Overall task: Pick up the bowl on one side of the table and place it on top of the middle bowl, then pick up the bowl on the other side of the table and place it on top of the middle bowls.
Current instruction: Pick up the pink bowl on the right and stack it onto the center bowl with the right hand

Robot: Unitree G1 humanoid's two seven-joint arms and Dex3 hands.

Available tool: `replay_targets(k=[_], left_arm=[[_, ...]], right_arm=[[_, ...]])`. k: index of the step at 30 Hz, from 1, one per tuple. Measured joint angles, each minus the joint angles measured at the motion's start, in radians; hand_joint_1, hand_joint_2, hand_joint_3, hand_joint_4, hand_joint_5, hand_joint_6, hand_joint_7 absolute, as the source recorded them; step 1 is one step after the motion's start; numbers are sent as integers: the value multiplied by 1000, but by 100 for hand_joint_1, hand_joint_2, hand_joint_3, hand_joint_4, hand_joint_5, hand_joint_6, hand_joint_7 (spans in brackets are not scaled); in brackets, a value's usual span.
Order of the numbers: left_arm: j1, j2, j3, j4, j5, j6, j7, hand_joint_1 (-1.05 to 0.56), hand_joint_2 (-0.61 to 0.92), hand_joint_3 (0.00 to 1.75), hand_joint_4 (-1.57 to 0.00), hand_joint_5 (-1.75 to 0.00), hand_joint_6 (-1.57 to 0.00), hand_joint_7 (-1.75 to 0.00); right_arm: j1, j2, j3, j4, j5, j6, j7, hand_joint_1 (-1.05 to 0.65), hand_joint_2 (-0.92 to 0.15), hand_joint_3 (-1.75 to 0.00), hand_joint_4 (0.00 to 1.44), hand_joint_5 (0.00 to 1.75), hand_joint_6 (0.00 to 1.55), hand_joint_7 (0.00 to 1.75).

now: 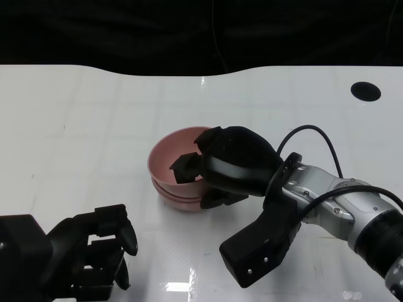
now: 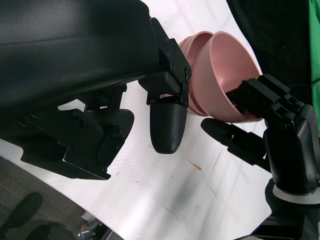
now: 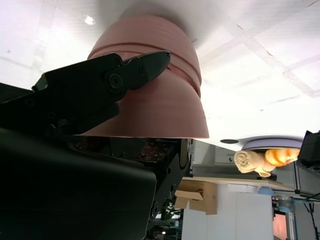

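A stack of pink bowls (image 1: 176,170) stands at the middle of the white table (image 1: 82,126). The top bowl (image 2: 225,65) sits tilted in the ones below it. My right hand (image 1: 230,165) grips this top bowl at its right rim, with two fingers inside the bowl and one outside beneath it. The right wrist view shows the stack (image 3: 165,95) close up, with a finger (image 3: 100,82) against its side. My left hand (image 1: 94,251) hovers low at the table's near left, away from the bowls, holding nothing. Its fingers (image 2: 167,125) are loosely bent.
A round black hole (image 1: 366,91) sits in the table top at the far right. The table's far edge (image 1: 208,69) borders a dark background. Beyond the table, the right wrist view shows a cardboard box (image 3: 200,195) and a shelf with items (image 3: 262,157).
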Motion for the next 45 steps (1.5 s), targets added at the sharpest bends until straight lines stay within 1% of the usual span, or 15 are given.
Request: replay_targets(k=[3, 10, 13, 14, 20, 25, 26, 28, 29, 30, 31, 32, 34, 37, 45], left_arm=[[-3, 0, -1, 4, 0, 0, 0, 26, 81, 104, -73, -175, -63, -175], [-6, 0, -4, 6, 0, 0, 0, 27, 82, 103, -75, -175, -63, -175], [-6, -7, -3, 8, -2, 0, 0, 27, 82, 102, -76, -175, -63, -175], [-6, -8, -3, 8, -2, 0, 0, 27, 82, 102, -76, -175, -63, -175], [-6, -9, -3, 8, 0, 2, 0, 27, 82, 102, -75, -175, -62, -175], [-6, -9, -4, 8, -1, 13, 6, 25, 85, 96, -74, -175, -61, -175], [-6, -9, -4, 7, -1, 16, 6, 25, 85, 95, -74, -175, -60, -175], [-6, -9, -4, 7, -1, 19, 6, 25, 86, 94, -73, -175, -60, -175], [-6, -9, -4, 7, 0, 17, 6, 25, 86, 94, -73, -175, -60, -175], [-6, -9, -4, 9, 0, 11, 6, 26, 86, 94, -72, -175, -60, -175], [-6, -9, -5, 10, 1, 1, 6, 25, 86, 93, -71, -175, -60, -175], [-6, -9, -5, 13, 1, -11, 6, 24, 87, 92, -68, -175, -60, -175], [-6, -9, -5, 17, 1, -24, 6, 22, 89, 90, -66, -175, -61, -175], [-6, -9, -5, 20, -1, -24, 6, 13, 92, 77, -71, -175, -61, -175], [-6, -10, -7, 31, 0, -37, 6, 19, 92, 80, -78, -175, -65, -175]], right_arm=[[-7, 5, 5, 24, -3, 0, -18, -23, -90, -3, 87, 175, 70, 134], [-21, 16, 22, 78, -15, -11, -82, -23, -90, -2, 84, 175, 71, 131], [-25, 20, 33, 114, -21, -34, -142, -22, -90, -1, 83, 175, 59, 163], [-27, 22, 35, 131, -22, -42, -170, -22, -91, -1, 83, 175, 56, 168], [-37, 34, 67, 217, -52, -72, -314, -21, -91, -1, 81, 175, 54, 170], [-42, 39, 75, 260, -55, -87, -354, -23, -92, -4, 79, 175, 50, 174], [-43, 39, 77, 262, -56, -86, -356, -37, -92, -16, 69, 167, 47, 160], [-45, 38, 85, 259, -60, -73, -342, -54, -92, -31, 67, 115, 58, 91], [-45, 36, 86, 253, -56, -64, -306, -69, -92, -41, 44, 66, 45, 44], [-46, 33, 85, 247, -48, -58, -249, -78, -92, -47, 29, 41, 37, 23], [-45, 31, 85, 244, -36, -55, -188, -86, -92, -51, 15, 21, 26, 12], [-45, 28, 84, 241, -29, -50, -140, -96, -92, -61, 6, 9, 11, 5], [-44, 24, 84, 234, -18, -39, -81, -102, -92, -69, 2, 2, 3, 1], [-39, 15, 86, 214, -20, -16, -67, -105, -92, -79, 0, 0, 0, 0], [-25, 13, 127, 204, -68, 46, -94, -105, -92, -89, 0, 0, 0, 0]])
